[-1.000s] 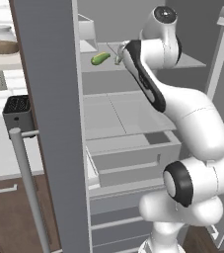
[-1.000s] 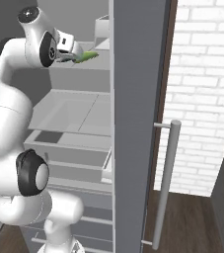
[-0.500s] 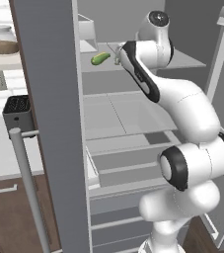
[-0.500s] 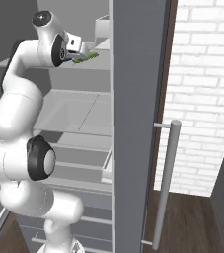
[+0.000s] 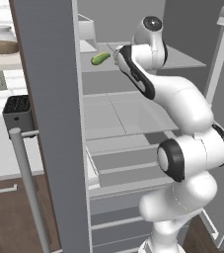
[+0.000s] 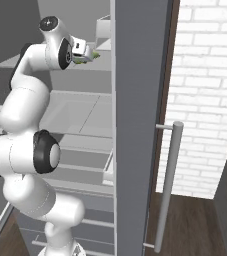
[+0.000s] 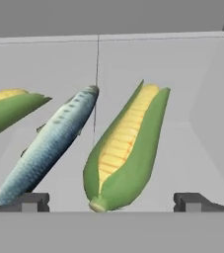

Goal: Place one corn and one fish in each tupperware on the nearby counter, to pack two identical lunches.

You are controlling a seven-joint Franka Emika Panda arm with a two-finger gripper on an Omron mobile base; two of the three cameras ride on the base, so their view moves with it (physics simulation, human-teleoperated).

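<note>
- The corn (image 7: 123, 150) lies on a fridge shelf (image 7: 182, 148), straight ahead of the gripper (image 7: 111, 202) and between its two finger tips, which stand wide apart.
- Its long axis runs away from the hand and leans a little to the right in the hand view: the stalk end is nearest the fingers, and the tapered tip points toward the back wall of the fridge.
- Yellow kernels show along the upper left side; green husk wraps the rest.
- Just beside it on the left lies a fish (image 7: 49, 143), blue-grey and slim, apart from the corn; it slants more strongly, one end low at the left of the hand view and the other near the back of the shelf.
- Further left a second corn (image 7: 7, 111) enters from the frame edge, its husk tip pointing right, toward the fish.
- In the left base view the arm reaches into the open fridge at an upper shelf, where a green cob (image 5: 100, 59) lies in front of the hand.
- Progress, as I judge it: nothing is packed yet. The three items in sight lie on the shelf and none is gripped.
- Left to do: grasp this corn, carry it to a tupperware, then go on until each lunch has one corn and one fish.
- The counter (image 5: 0, 165) shows at the left, past the fridge door (image 5: 49, 123), with a toaster (image 5: 18, 111) on it.
</note>
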